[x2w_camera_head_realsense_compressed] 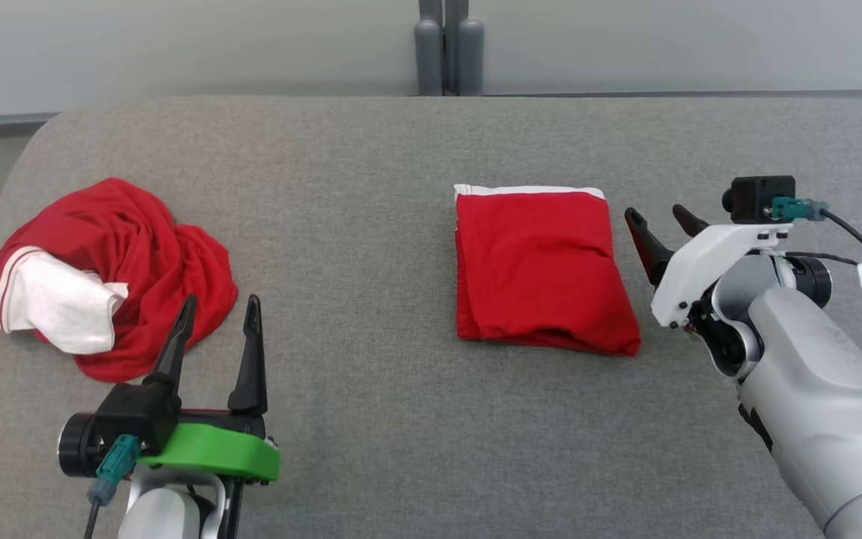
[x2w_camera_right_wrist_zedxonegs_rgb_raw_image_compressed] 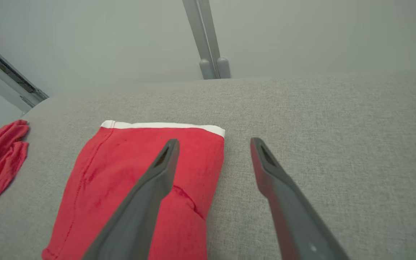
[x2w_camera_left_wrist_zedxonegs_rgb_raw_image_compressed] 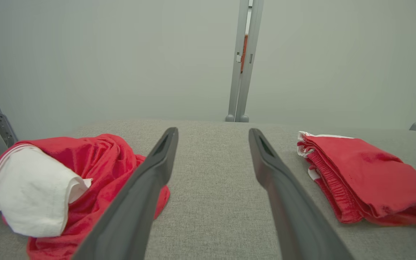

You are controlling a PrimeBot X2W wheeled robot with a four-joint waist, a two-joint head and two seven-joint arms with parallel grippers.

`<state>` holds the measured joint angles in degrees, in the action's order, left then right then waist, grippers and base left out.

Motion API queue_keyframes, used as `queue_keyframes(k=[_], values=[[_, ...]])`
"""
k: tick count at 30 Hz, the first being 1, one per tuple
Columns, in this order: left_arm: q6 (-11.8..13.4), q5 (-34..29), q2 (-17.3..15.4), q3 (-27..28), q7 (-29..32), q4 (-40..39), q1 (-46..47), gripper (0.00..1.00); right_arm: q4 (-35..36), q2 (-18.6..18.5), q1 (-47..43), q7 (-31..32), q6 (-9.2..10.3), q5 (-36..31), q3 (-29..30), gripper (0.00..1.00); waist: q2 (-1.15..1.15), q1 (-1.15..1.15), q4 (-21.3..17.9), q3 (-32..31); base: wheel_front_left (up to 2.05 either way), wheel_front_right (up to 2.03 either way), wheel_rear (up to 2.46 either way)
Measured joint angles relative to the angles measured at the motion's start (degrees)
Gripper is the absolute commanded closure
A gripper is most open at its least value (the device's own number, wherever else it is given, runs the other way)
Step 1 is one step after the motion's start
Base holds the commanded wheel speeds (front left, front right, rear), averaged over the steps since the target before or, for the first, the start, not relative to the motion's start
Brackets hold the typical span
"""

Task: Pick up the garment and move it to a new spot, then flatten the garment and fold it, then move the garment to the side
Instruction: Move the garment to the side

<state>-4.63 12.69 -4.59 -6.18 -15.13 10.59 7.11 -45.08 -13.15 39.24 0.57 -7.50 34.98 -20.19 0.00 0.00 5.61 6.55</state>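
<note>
Lying crumpled at the left end of the bench [x2w_camera_head_realsense_compressed: 401, 150], red garment [x2w_camera_head_realsense_compressed: 139, 247] just beyond left gripper [x2w_camera_head_realsense_compressed: 221, 301], fingers [x2w_camera_head_realsense_compressed: 175, 344] spread, empty. Soft, light, limp: likely best pinched at a bunched ridge. Beside folded garment [x2w_camera_head_realsense_compressed: 543, 277], right gripper [x2w_camera_head_realsense_compressed: 654, 211] likewise spread, empty.

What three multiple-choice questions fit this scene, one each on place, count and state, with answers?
1. Where does the crumpled red garment lie? A) by the left gripper B) at the far right C) hanging off the far edge
2. How many red garments lie on the grey fabric surface? A) one B) two C) three
3. How is the right gripper? A) open, empty B) shut on cloth C) shut, empty
Answers: 1 A, it lies just past that gripper, at the left; 2 B, the crumpled one plus a folded red garment; 3 A, its jaws stand apart with nothing between them.
</note>
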Motion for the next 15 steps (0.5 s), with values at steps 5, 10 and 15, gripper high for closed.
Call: queue_keyframes(k=[5, 10, 15], values=[[-0.26, -0.19, 0.44, -0.46, 0.0, 0.97, 1.33, 0.0, -8.28, 0.16, 3.38, 5.73, 0.0, 1.66, -1.76, 0.0, 0.0, 0.0, 3.21, 2.13, 0.0, 0.0, 0.0], [-0.42, -0.26, 0.79, -0.15, 0.01, 1.15, 1.91, 0.0, -14.24, 1.21, 4.58, 9.54, 0.01, 5.1, -1.52, 0.0, 0.0, 0.0, 5.88, 4.06, 0.0, 0.0, 0.0], [-0.49, -0.52, 1.18, 0.05, 0.0, 1.24, 2.27, 0.0, -15.44, 1.56, 5.67, 10.43, 0.01, 7.83, -2.01, 0.0, 0.0, 0.0, 7.49, 5.73, 0.0, 0.0, 0.0]])
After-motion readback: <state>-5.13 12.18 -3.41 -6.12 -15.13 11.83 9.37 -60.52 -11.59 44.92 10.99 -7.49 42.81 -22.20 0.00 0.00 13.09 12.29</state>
